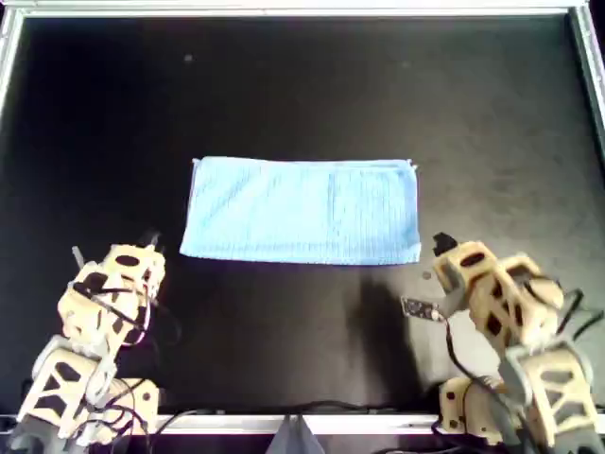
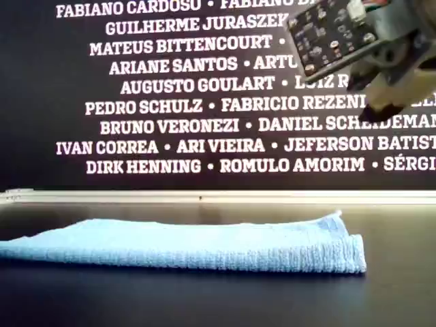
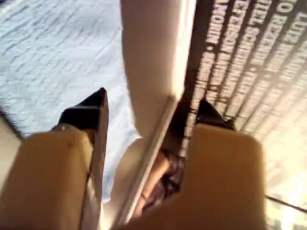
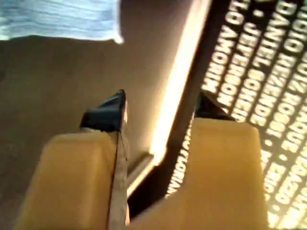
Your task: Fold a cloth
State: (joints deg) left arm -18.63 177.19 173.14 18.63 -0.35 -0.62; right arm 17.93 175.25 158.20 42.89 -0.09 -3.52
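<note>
Currently the cloth (image 1: 302,211) lies flat mid-tabletop (image 1: 302,85), already a rectangle, long axis running left-right in the overhead view. One arm sits off each near corner, about equally close. My first pincer (image 3: 151,115) and second pincer (image 4: 160,108) are both released, holding nothing.

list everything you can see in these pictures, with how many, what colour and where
cloth: one, light blue, lying flat as a folded rectangle mid-table, nothing touching it
table: one, black top, pale metal rim along the far edge and sides
name wall: one, black with white printed names, behind the table in the exterior view
arms: two, tan with black wiring, at the near corners in the overhead view; which is first or second I cannot tell
my first pincer: one, tan with black tips, open, empty
my second pincer: one, tan with black tips, open, empty
</note>
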